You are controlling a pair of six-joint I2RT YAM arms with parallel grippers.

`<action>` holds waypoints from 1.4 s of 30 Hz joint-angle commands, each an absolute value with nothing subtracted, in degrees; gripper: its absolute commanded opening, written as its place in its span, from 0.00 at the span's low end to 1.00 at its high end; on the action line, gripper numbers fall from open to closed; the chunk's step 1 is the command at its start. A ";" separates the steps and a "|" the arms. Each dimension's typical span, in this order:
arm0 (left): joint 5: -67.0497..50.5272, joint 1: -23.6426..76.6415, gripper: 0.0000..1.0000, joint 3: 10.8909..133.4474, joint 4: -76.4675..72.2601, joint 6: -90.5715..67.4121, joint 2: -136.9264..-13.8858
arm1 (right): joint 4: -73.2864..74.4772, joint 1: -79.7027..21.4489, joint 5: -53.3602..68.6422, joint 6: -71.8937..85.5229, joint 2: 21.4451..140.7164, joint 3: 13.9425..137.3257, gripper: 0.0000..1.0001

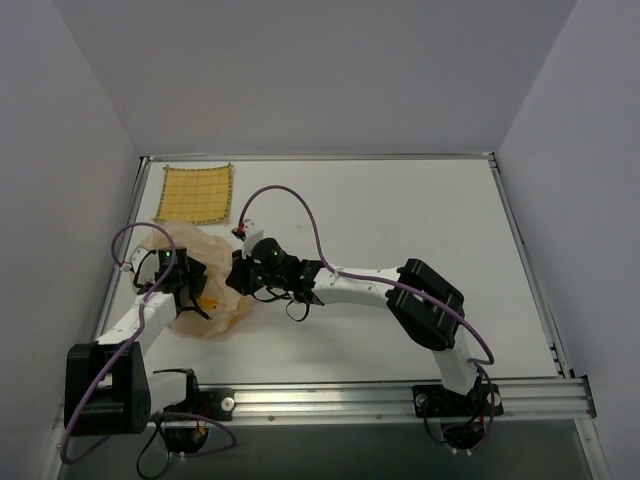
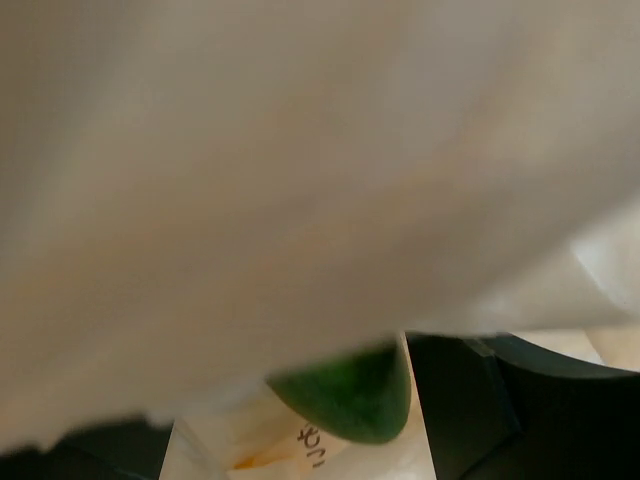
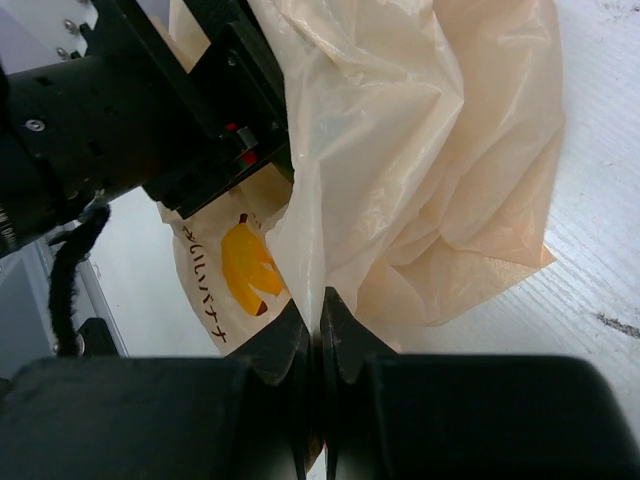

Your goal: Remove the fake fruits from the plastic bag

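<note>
In the upper left of the overhead view, the yellow woven mat (image 1: 197, 193) lies flat on the counter (image 1: 420, 220), apart from the work. Below it, at mid-left, the plastic bag (image 1: 210, 295) sits crumpled with both arms meeting over it.

The left gripper (image 2: 290, 440) is buried in the bag. In its own view pale film fills most of the frame, and its dark fingers (image 2: 470, 410) stand wide apart at the bottom corners, closed on nothing. A green fake fruit (image 2: 350, 395) lies between them, close to the right-hand finger and half under the film. The other fruits are not visible.

Further right, the right gripper (image 3: 320, 335) is pinched tight on a fold of the bag, holding the plastic up.

The step in hand looks like reaching in for the green fruit. To do it well, the left gripper should shift so the fruit sits centred between the fingers, then close on its widest part without catching film. The glossy skin may slip, so a square grip matters. The right gripper should hold its fold firm and raised, giving a clear way out.
</note>
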State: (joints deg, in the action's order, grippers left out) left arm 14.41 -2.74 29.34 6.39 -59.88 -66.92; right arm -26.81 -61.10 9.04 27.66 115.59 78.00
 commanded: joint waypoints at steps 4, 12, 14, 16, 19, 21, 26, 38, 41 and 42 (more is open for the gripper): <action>18.72 -3.08 0.80 30.68 -2.34 -62.58 -71.63 | -28.65 -60.73 11.77 27.51 113.64 79.01 0.00; 15.91 -3.08 0.54 30.32 -3.08 -61.00 -69.53 | -28.74 -60.38 11.78 27.51 113.38 78.75 0.00; 15.56 -3.08 0.51 31.72 3.57 -59.77 -65.51 | -28.65 -60.12 11.69 27.60 113.20 79.10 0.00; 13.81 -3.08 0.51 33.13 10.15 -58.72 -63.03 | -28.74 -59.94 10.99 27.77 113.12 79.36 0.00; 9.17 -3.08 0.51 34.28 16.14 -56.60 -57.41 | -29.53 -60.03 10.64 28.82 113.55 79.98 0.00; 7.22 -3.08 0.50 34.63 18.62 -55.29 -53.45 | -30.67 -60.03 10.63 29.70 113.82 79.89 0.00; 1.51 -3.25 0.49 37.00 27.41 -52.91 -48.17 | -31.29 -59.94 9.49 31.28 114.70 80.16 0.00; -7.83 -1.68 0.38 56.56 50.52 -48.87 -34.72 | -34.10 -61.08 5.80 31.64 113.12 74.36 0.00; -9.23 -0.62 0.36 61.15 47.12 -50.62 -34.71 | -33.93 -61.61 5.89 31.46 113.03 73.66 0.00; -9.32 -0.62 0.36 62.22 43.46 -50.97 -35.33 | -34.19 -61.79 5.71 31.46 112.85 73.30 0.00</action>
State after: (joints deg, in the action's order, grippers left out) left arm -7.29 -0.95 57.23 44.80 -50.74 -34.98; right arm -31.31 -60.90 7.22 31.48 115.59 73.89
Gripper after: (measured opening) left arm 0.636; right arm 0.004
